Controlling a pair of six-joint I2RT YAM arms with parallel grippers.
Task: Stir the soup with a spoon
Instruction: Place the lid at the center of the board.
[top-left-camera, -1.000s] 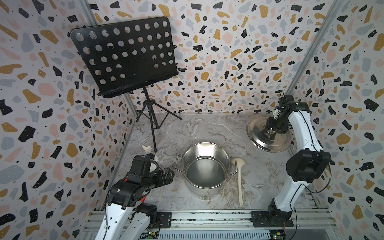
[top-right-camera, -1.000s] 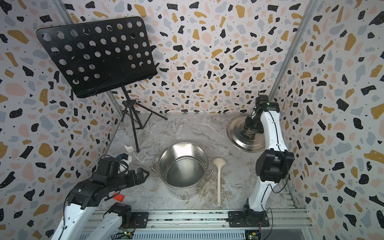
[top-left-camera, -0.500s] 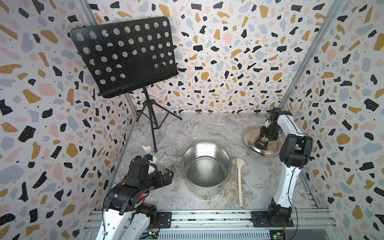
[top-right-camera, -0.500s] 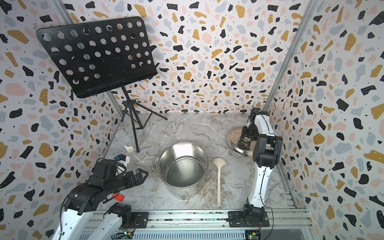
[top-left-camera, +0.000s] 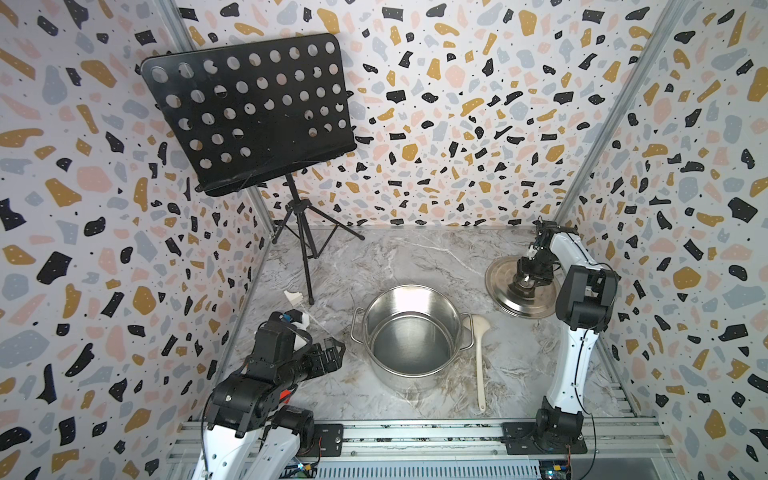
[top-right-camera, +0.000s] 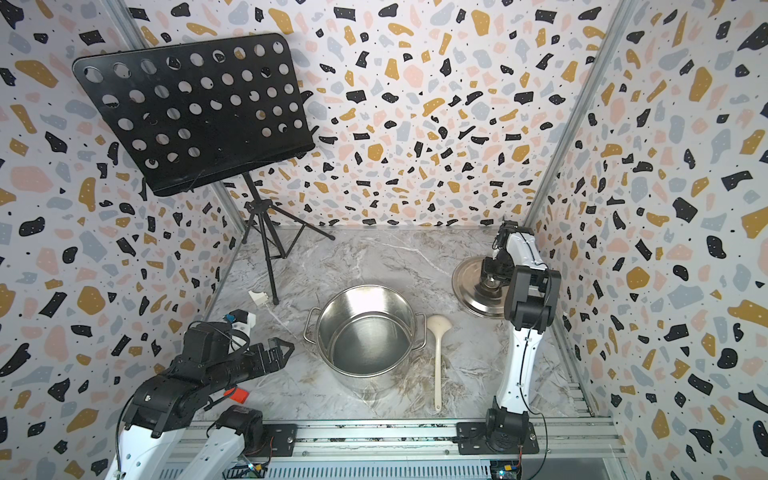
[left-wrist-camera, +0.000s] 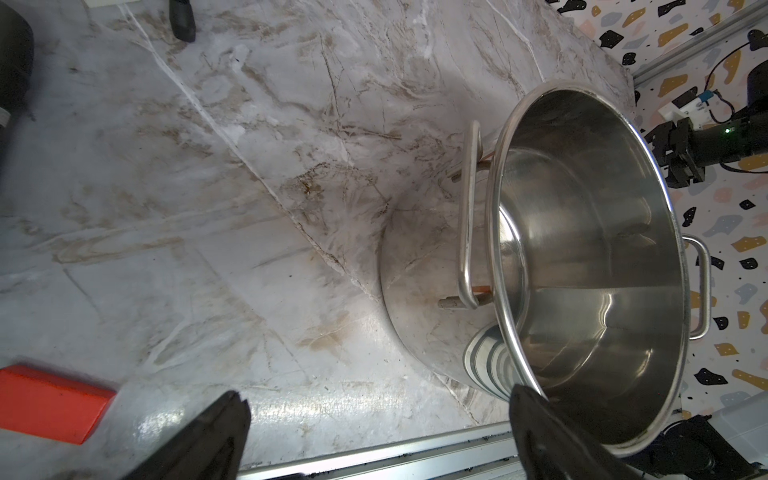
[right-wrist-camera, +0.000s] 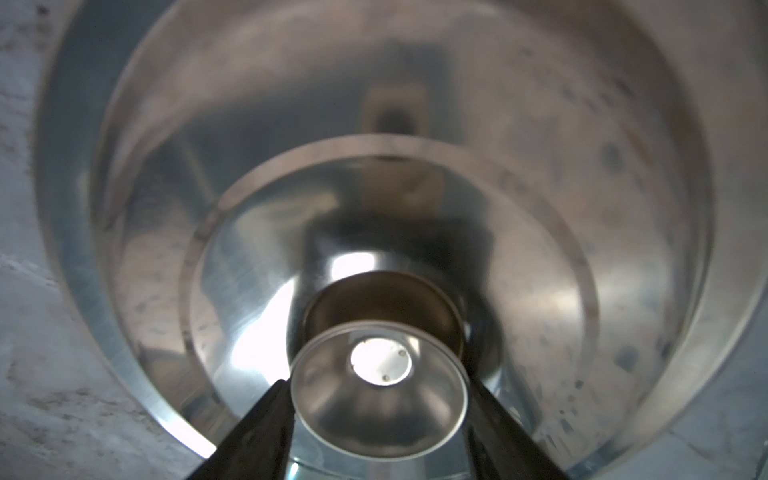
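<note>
Only the pot (top-left-camera: 415, 303) separates the spoon (top-left-camera: 480, 357) from the left hand (top-left-camera: 337, 351).

Right wrist view: everything is in soft focus. The lid (right-wrist-camera: 540, 208) runs off the top and right edges, and the marks on it are too blurred to read. Right pincer (right-wrist-camera: 378, 382): both fingers (right-wrist-camera: 257, 432) are cut by the lower edge, tips flanking the knob (right-wrist-camera: 378, 411). Cannot tell whether they press it.

Left wrist view: the left pincer (left-wrist-camera: 378, 395) shows only its finger ends; the rest is off the lower edge. One end covers the pot (left-wrist-camera: 582, 208) rim at lower right. Orange block (left-wrist-camera: 50, 403), lower left, is blurred and cut by the left edge.

Both top views: the right arm (top-left-camera: 582, 291) covers the lid's right edge. A small white piece (top-left-camera: 294, 297), left of centre, is too small to name. Pot's inside shows shine only; cannot tell if it holds liquid.
</note>
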